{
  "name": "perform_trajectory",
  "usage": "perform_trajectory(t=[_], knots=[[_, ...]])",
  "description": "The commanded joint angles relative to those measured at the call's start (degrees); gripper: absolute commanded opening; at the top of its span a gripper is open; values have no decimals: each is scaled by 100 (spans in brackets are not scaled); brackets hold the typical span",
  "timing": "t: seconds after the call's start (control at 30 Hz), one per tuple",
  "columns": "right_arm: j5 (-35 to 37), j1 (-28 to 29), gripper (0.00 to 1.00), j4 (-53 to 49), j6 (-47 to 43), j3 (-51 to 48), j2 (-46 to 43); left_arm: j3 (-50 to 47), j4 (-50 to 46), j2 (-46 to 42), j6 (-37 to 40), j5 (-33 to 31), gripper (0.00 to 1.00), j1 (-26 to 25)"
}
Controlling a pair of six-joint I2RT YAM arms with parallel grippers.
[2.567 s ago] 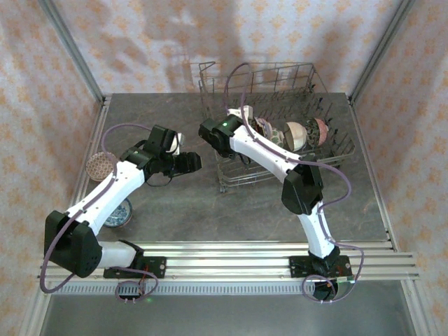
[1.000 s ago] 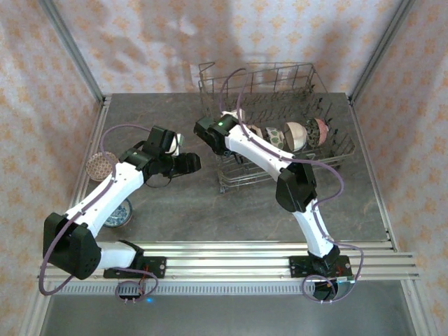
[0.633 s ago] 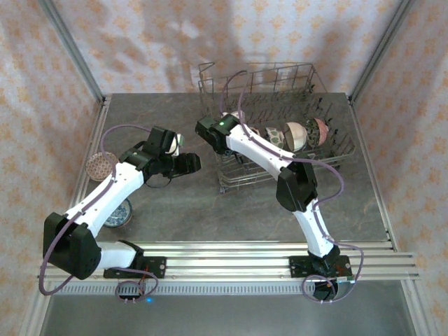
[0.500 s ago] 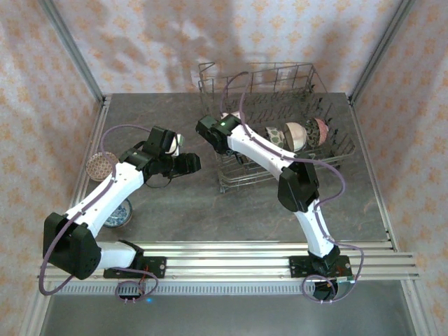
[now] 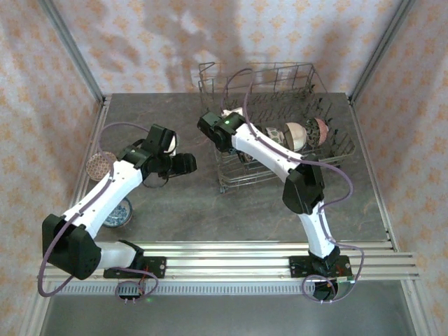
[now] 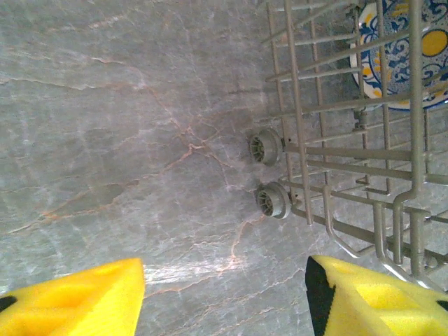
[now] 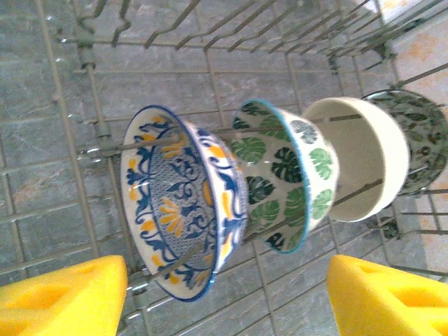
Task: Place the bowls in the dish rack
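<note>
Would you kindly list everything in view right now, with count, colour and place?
dish rack: one, grey wire, far right of the table
bowls in rack: four in a row on edge: blue-and-yellow bowl, green-leaf bowl, cream bowl, dark leaf-patterned bowl
bowls on table: two, brown patterned bowl at the left edge, blue bowl nearer, partly under the left arm
rack wheels: two, grey, at the rack's corner
table: one, grey marble
walls: pink, patterned
left tool: yellow pads, open, over bare table beside the rack
right tool: yellow pads, open, over the blue-and-yellow bowl
</note>
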Motion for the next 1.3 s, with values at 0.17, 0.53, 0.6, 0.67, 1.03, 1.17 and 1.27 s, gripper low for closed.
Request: perform_trajectory(t=[0.17, 0.53, 0.6, 0.67, 1.03, 1.17, 1.27], knots=[[288, -211, 78, 20, -32, -250, -726, 356, -1272, -670, 191, -927, 67, 417], [-452, -577, 79, 845, -348, -1221, -1945, 78, -2837, -1186, 318, -1862, 82, 1985], [-561, -597, 79, 937, -462, -1347, -2063, -57, -2856, -1140, 347, -1792, 82, 2292], [-686, -635, 79, 982, -566, -1450, -2130, -211, -2800, -1056, 398, -1700, 82, 2584], [-1429, -770, 79, 1491, -1043, -2030, -2437, -714, -2363, -96, 513, -1897, 82, 3152], [-1558, -797, 79, 1564, -1150, -2102, -2439, -776, -2061, 244, 579, -1667, 78, 3161], [-1611, -812, 79, 1588, -1166, -2120, -2443, -755, -2010, 544, 607, -1627, 76, 3157]])
